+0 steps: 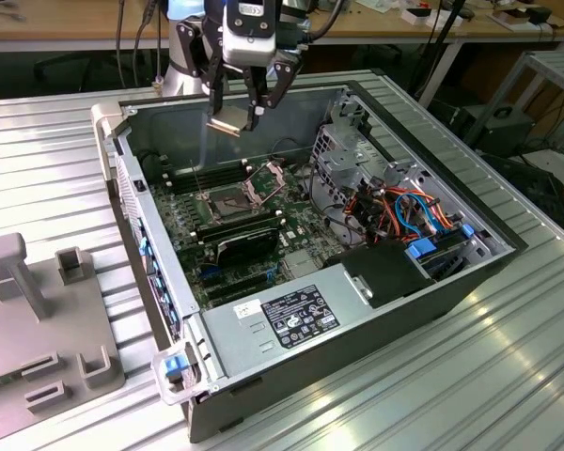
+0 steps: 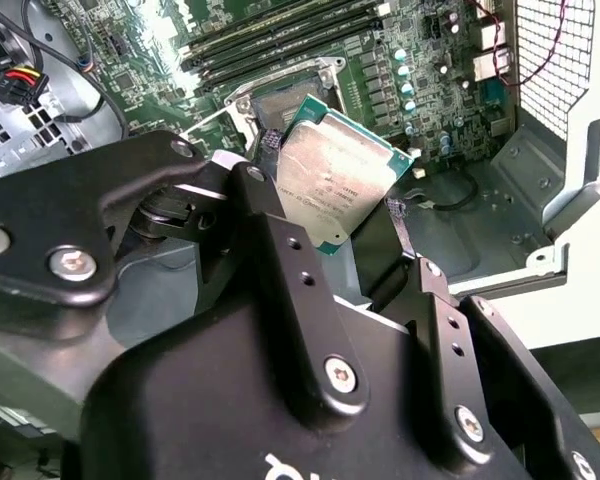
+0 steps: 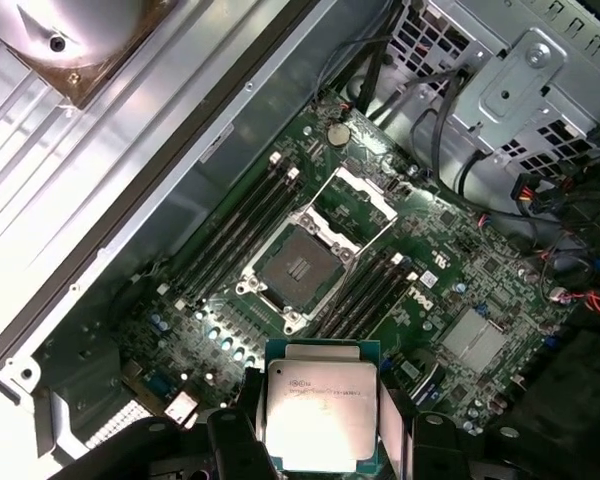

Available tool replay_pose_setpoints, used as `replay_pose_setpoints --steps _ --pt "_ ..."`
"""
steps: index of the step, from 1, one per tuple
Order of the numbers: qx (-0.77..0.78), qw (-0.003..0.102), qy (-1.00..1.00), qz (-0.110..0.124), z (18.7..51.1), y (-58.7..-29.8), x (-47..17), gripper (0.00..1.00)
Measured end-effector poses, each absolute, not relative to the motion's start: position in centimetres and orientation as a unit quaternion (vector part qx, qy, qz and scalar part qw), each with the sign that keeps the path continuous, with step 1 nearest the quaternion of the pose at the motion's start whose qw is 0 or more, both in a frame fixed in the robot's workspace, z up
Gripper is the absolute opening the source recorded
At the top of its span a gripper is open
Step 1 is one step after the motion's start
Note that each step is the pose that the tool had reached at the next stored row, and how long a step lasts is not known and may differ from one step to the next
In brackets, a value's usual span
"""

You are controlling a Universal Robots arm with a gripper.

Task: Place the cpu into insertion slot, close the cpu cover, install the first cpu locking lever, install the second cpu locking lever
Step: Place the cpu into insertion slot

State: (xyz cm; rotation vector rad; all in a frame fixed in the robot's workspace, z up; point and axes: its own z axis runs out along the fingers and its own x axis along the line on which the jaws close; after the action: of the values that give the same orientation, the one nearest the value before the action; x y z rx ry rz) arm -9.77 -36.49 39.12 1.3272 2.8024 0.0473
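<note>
Gripper (image 1: pixel 237 117) pinching cpu (image 3: pixel 322 415) by edges, raised above open computer case (image 1: pixel 169 127). Case lying on ribbed metal counter (image 1: pixel 508 376). Green motherboard (image 3: pixel 480 290) inside. Cpu cover (image 3: pixel 361 200) swung open, tilted up beside insertion slot (image 3: pixel 298 268). Slot bare, dark centre exposed. Cpu well apart from slot, silver top facing first wrist view.
</note>
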Motion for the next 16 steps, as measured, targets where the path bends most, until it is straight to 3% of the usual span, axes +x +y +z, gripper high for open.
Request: replay_pose_setpoints --steps 16 --pt "0.48 0.021 0.877 0.014 38.48 -36.14 -9.24 0.54"
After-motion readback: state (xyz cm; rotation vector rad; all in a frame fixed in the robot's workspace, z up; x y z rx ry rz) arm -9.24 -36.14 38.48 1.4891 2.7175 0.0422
